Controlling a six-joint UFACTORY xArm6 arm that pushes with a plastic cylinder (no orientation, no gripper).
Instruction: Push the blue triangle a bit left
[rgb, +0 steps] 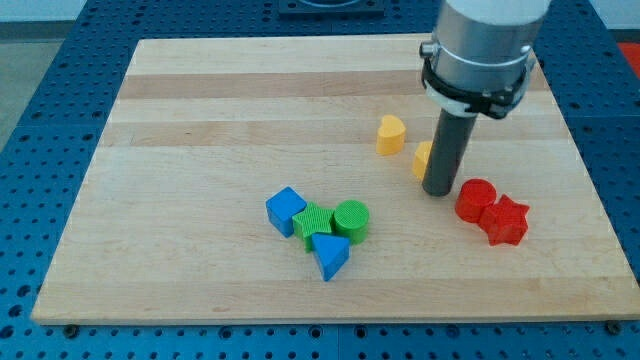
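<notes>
My tip (438, 190) rests on the board (200, 120), in front of a partly hidden yellow block (422, 157), with the red cylinder (475, 199) just to its right. It is a bare rod with nothing to open or close. The blue triangle (331, 256) lies well apart toward the view's bottom left, against the green blocks (312, 221).

Grey arm, dark rod

A pale grey cylindrical arm (487, 35) is ringed by a black clamp band with a white edge beneath; below it a straight dark grey rod runs to my tip (437, 192).
</notes>
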